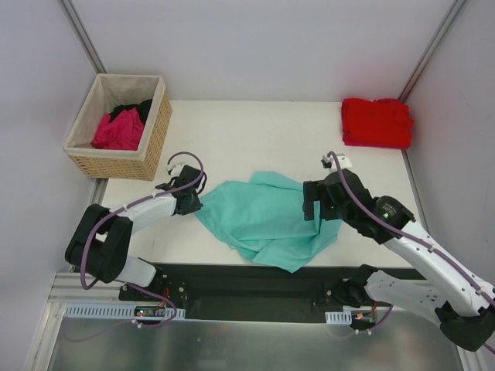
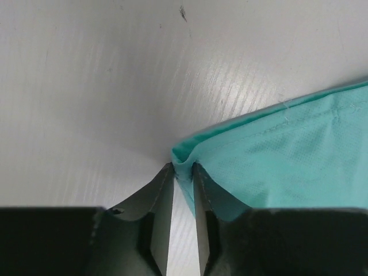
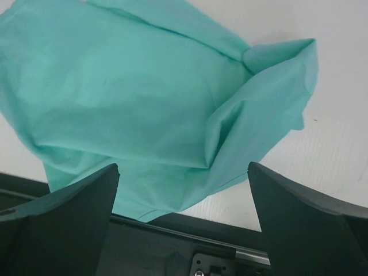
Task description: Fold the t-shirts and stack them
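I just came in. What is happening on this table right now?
Two robot arms are working on t-shirts. A teal shirt lies crumpled in the middle of the table. The left gripper pinches its left corner. The right gripper hangs open over its right side and holds nothing. A red shirt sits folded at the far right corner. A magenta shirt and a black shirt wait in the basket at the far left.

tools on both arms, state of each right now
left tool: closed on a corner of the teal t-shirt
right tool: open, holding nothing
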